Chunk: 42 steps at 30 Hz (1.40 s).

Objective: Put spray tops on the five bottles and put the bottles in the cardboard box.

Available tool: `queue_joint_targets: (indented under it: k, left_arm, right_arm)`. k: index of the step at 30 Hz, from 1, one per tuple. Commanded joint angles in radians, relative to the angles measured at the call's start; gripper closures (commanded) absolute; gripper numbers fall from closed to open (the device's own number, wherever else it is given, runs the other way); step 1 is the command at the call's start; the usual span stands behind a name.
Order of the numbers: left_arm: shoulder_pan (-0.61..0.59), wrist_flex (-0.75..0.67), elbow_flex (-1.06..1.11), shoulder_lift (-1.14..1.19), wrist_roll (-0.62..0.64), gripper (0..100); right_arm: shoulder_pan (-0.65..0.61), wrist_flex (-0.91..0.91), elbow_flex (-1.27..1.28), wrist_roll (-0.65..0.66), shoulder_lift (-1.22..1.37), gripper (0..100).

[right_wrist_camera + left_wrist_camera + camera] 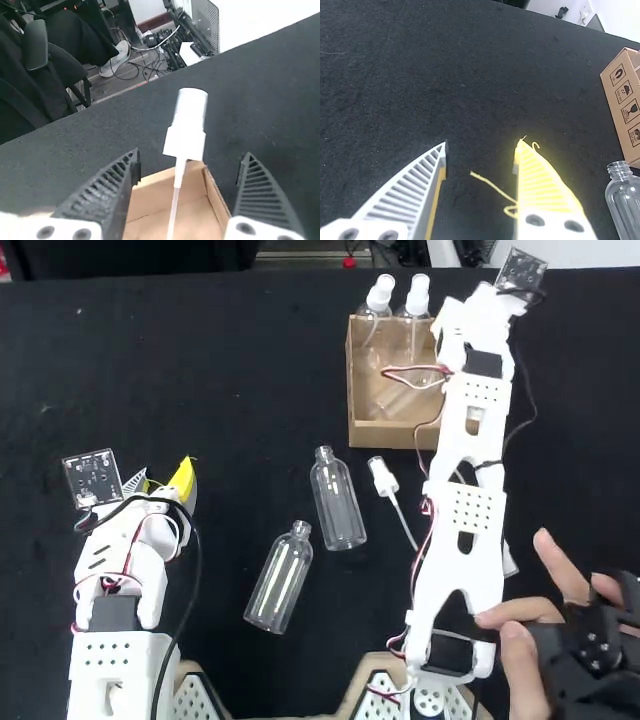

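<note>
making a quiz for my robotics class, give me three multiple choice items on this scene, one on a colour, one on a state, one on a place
1. Fingers of the left hand are:
A both black
B one yellow, one white
C both red

2. The right hand is:
A open
B shut, empty
C shut on a cloth

3. The loose top lies:
A in the left hand
B on the table by a bottle
C in the right hand

Key: 1 B, its wrist view shows both colours; 2 A, a wide gap parts its fingers; 3 B, it lies flat right of the bottle.
</note>
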Motion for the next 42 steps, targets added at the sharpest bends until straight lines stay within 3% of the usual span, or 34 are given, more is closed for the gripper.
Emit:
queue_joint_targets:
  k: [1, 24, 31, 42]
  left_arm:
    - [0.004, -0.018, -0.008, -0.012, 0.002, 79]
    - [0.004, -0.018, -0.008, -0.012, 0.002, 79]
    - [0.004, -0.018, -0.008, -0.012, 0.002, 79]
    - [0.004, -0.018, -0.008, -0.012, 0.002, 79]
  right_arm:
    - [-0.003, -0.071, 0.025, -0.002, -0.039, 72.4]
    - [0.003, -0.101, 0.021, -0.002, 0.005, 73.0]
    - [0.034, -0.094, 0.021, -0.002, -0.001, 96.3]
    - [0.069, 0.092, -0.206, -0.002, 0.005, 97.7]
